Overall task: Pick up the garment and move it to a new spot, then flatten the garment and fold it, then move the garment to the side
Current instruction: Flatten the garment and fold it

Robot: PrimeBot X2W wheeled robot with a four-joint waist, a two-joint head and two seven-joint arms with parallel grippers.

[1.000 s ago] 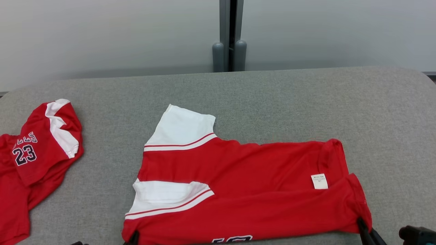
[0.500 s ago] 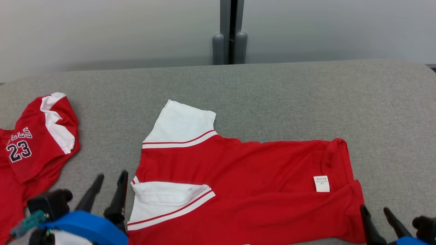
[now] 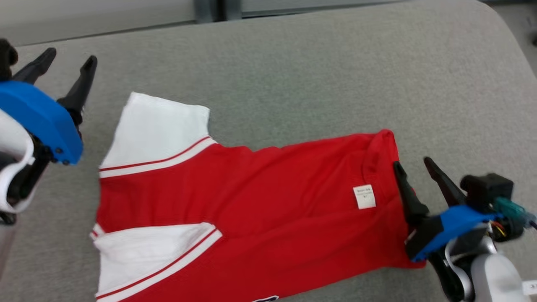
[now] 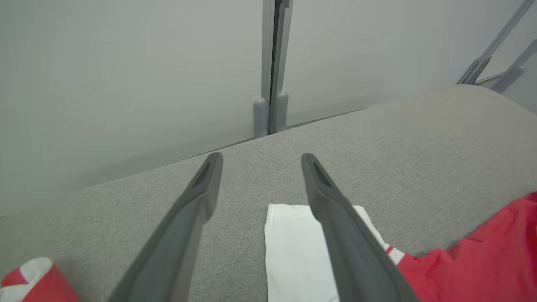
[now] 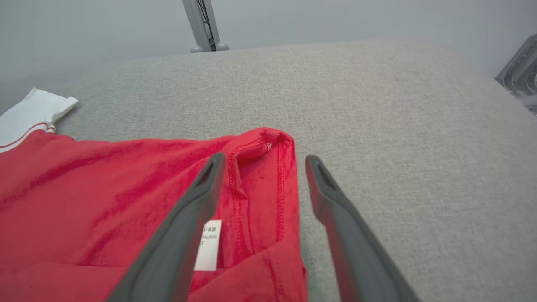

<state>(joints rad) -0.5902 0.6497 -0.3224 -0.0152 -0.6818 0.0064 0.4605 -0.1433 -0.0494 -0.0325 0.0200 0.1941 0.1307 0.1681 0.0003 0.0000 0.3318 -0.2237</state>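
Observation:
The garment [image 3: 260, 197] is a red jersey with white sleeves, lying folded lengthwise on the grey padded table [image 3: 302, 63]. A white label [image 3: 363, 196] shows near its right end. My left gripper [image 3: 69, 57] hovers open beyond the garment's left end, close to the far white sleeve [image 3: 157, 128]. In the left wrist view its fingers [image 4: 260, 158] spread above that sleeve [image 4: 293, 247], holding nothing. My right gripper [image 3: 412, 162] is open at the garment's right end. Its fingers [image 5: 265, 158] straddle the red hem [image 5: 262, 176], one over the cloth and one over bare table.
A corner of a second red and white garment [image 4: 29, 281] lies at the left. Pale wall panels with a grey post [image 4: 270, 113] stand behind the table. A metal frame [image 5: 520, 67] is off the table's right end.
Both grippers have opened, let go of the garment's near edge and moved forward to its two ends. The head camera has tilted and turned, so the whole picture has shifted.

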